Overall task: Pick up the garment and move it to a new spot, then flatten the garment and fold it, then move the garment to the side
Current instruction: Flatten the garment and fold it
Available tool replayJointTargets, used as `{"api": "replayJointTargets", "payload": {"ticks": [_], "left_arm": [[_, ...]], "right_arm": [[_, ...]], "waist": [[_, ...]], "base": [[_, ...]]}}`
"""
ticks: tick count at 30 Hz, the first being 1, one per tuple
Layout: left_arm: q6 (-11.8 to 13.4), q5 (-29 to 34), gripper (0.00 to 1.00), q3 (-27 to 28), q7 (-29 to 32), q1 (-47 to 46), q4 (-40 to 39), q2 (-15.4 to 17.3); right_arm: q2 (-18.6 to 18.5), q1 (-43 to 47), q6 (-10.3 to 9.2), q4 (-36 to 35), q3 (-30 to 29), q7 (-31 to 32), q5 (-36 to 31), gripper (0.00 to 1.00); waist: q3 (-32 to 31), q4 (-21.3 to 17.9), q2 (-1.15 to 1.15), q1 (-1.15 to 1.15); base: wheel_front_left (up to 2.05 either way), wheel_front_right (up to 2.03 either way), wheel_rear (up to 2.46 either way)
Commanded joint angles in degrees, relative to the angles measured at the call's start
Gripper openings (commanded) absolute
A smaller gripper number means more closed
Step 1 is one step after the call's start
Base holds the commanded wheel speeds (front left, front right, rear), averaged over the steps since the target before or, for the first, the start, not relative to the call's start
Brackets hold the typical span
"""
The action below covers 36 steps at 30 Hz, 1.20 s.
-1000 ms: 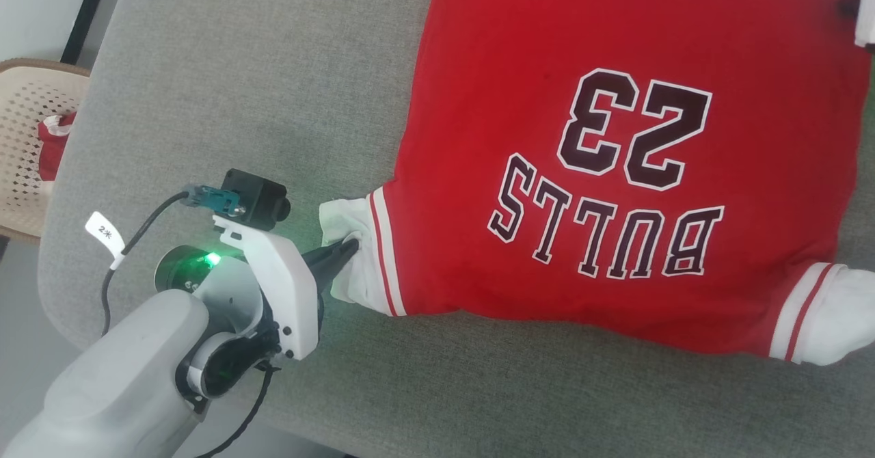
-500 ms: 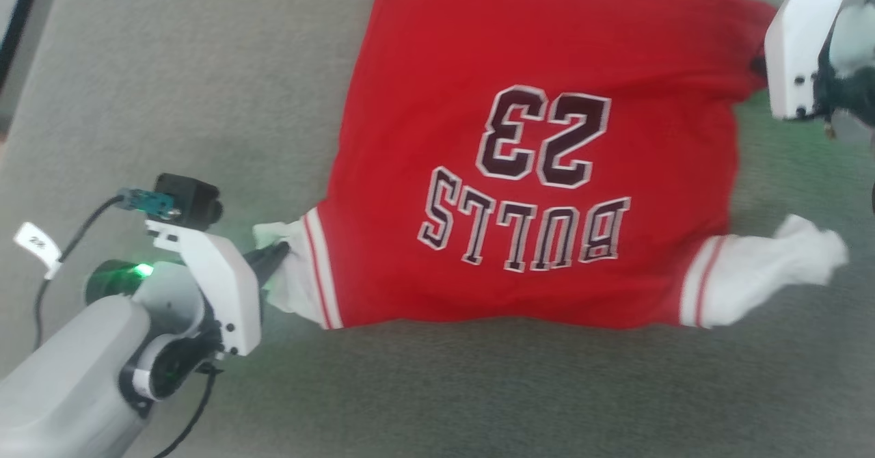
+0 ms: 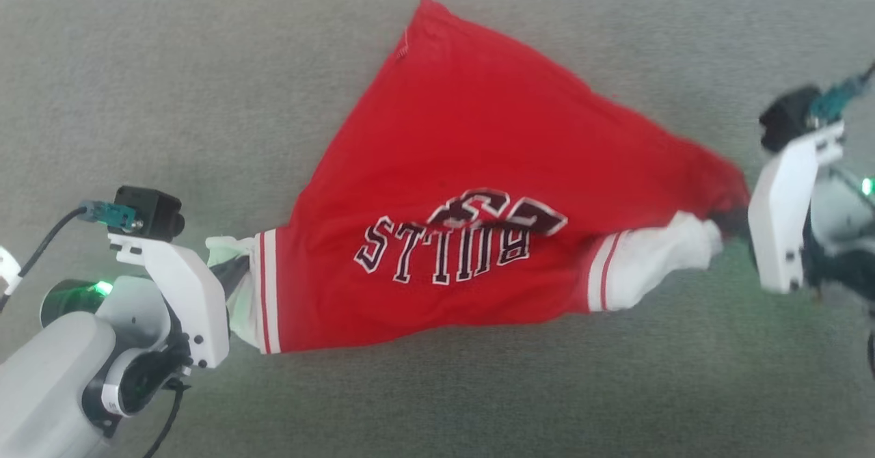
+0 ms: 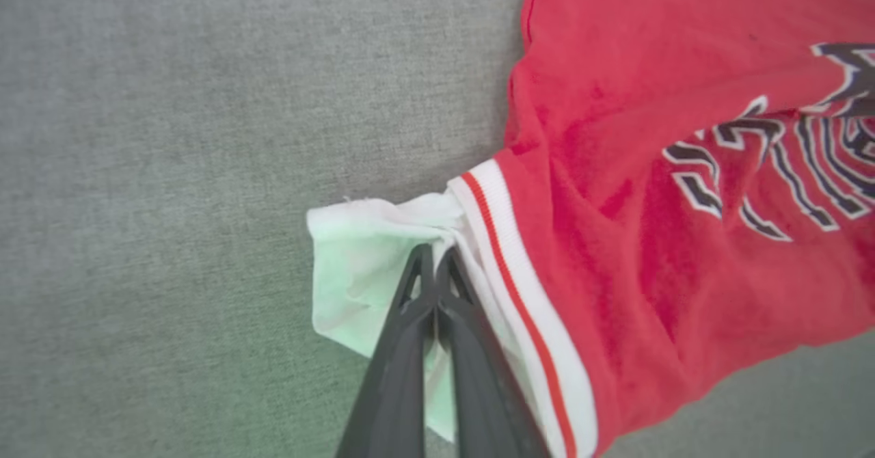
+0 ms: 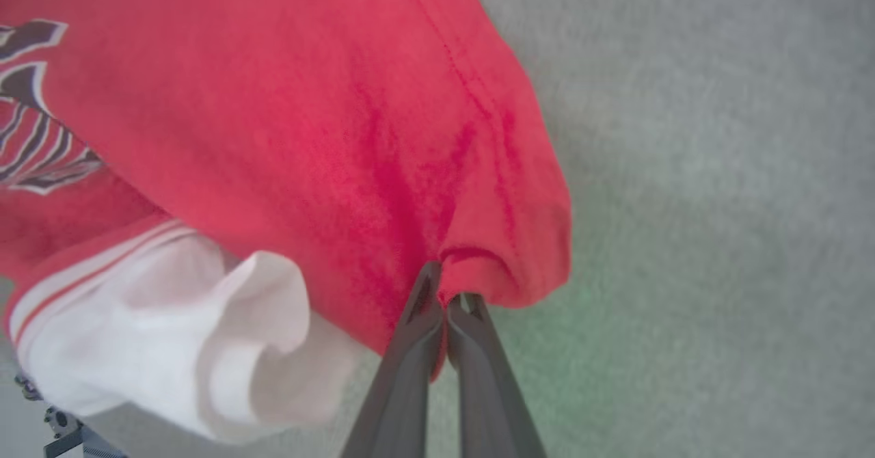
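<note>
I see the garment point(image 3: 472, 171) stretched between my two claws over the grey upholstered surface point(image 3: 171, 89), its long axis running from nine to three o'clock. The left gripper point(image 3: 232, 273) pinches the white sleeve at nine. The right gripper point(image 3: 731, 224) pinches a red corner at three (both pressed together on cloth). "BULLS" reads upside down; the number beside it is creased and unreadable.

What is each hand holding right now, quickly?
The left hand is closed on the garment, at a white sleeve.
The right hand is closed on the garment's red fabric.
</note>
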Motion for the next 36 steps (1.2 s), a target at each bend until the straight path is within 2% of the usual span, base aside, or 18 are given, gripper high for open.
{"api": "replayJointTargets", "payload": {"ticks": [1,5,8,13,14,15,16,19,21,29,31,36], "left_arm": [[0.35,-0.10,0.00,0.22,0.07,0.59,-0.34,0.37],[0.71,-0.25,0.00,0.34,0.35,0.98,-1.17,0.84],[0.91,-0.26,0.00,0.33,0.31,1.29,-1.63,0.99],[0.61,-0.17,0.00,0.27,0.09,1.08,-1.94,0.97],[0.51,-0.19,0.00,0.25,0.06,1.02,-1.89,0.89],[0.38,-0.17,0.00,0.20,0.01,0.93,-1.82,0.78],[0.37,-0.17,0.00,0.18,-0.08,0.87,-1.68,0.68],[0.07,-0.22,0.00,-0.03,-0.18,1.03,-1.29,0.41],[-0.03,-0.20,0.00,-0.24,-0.20,1.12,-1.03,0.20],[0.09,-0.48,0.00,-0.45,-0.57,1.97,-0.78,-0.08],[0.08,-0.63,0.00,-0.66,-0.86,2.64,-0.89,-0.34],[-0.17,-0.28,0.00,-0.97,-0.98,1.68,-0.93,-1.19]], "right_arm": [[0.39,2.56,-0.02,-1.83,-1.03,0.85,0.12,0.00],[1.69,12.05,-0.02,-8.80,-5.63,4.30,-2.28,0.00],[4.30,18.37,-0.01,-12.56,-8.83,5.87,-3.63,0.00],[8.71,24.04,-0.02,-11.91,-11.30,2.81,-7.59,0.00],[9.37,24.33,-0.02,-11.10,-11.27,1.51,-8.63,0.38],[10.09,24.27,-0.04,-10.16,-11.30,-0.04,-9.41,0.84],[10.83,24.29,-0.06,-8.85,-11.42,-1.04,-10.11,1.00],[11.90,24.21,-0.11,-6.76,-10.89,-2.44,-11.12,1.00],[11.60,24.18,-0.12,-7.91,-11.30,-2.90,-11.29,1.00],[12.58,24.82,-0.01,-19.04,-15.79,-1.08,-11.26,1.00],[13.67,23.99,-0.01,-25.34,-17.79,-0.35,-13.04,1.00],[14.05,19.50,-0.01,-27.63,-17.02,-2.15,-13.76,1.00]], "waist": [[-0.75,-1.04,0.00,0.00],[-0.94,-1.74,0.00,0.00],[-0.79,-1.97,0.00,0.00],[-0.16,-1.96,0.00,0.00],[-0.07,-1.96,0.00,0.00],[0.01,-1.93,0.00,0.00],[0.02,-1.92,0.00,0.00],[-0.25,-1.86,0.00,0.00],[-0.56,-1.69,0.00,0.00],[-1.88,-1.00,0.00,0.00],[-2.16,-0.22,0.00,0.00],[-1.87,1.42,0.00,0.00]], "base": [[0.00,0.00,0.00],[0.00,0.00,0.00],[0.00,0.00,0.00],[0.00,0.00,0.00],[0.00,0.00,0.00],[0.00,0.00,0.00],[0.00,0.00,0.00],[0.00,0.00,0.00],[0.00,0.00,0.00],[0.00,0.00,0.00],[0.00,0.00,0.00],[0.00,0.00,0.00]]}}
